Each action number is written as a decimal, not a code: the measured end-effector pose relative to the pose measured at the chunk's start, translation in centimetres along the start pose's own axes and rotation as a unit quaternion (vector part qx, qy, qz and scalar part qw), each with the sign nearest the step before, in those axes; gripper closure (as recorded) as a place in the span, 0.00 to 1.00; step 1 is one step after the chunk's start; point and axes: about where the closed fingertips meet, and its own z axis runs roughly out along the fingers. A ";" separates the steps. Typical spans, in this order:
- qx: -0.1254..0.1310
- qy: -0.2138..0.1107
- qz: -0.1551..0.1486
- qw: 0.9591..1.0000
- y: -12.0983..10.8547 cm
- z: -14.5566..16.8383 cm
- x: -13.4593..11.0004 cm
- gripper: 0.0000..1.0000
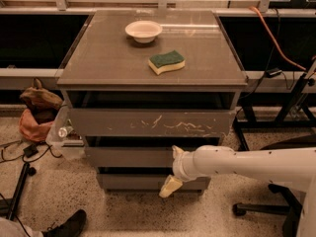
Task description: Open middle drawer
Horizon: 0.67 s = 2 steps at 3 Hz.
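The grey-brown cabinet (148,68) has three handle-less drawers stacked below its top. The middle drawer (128,157) has a plain flat front and sits between the wide scratched top front (148,123) and the short bottom front (128,181). A dark gap shows above it. My gripper (174,172), on a white arm coming in from the right, hangs low in front of the right half of the middle drawer and overlaps the bottom front. It hides that part of the drawer.
A white bowl (143,31) and a green-and-yellow sponge (167,62) lie on the cabinet top. A clear bin (64,137) and bags (37,113) stand left of the cabinet. Chair legs (261,209) are at the right, and a shoe (66,225) at the bottom left.
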 end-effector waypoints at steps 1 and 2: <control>0.018 -0.010 0.000 1.000 -1.2 0.9 0.1 0.00; 0.074 -0.030 -0.020 0.997 -6.7 3.3 -1.7 0.00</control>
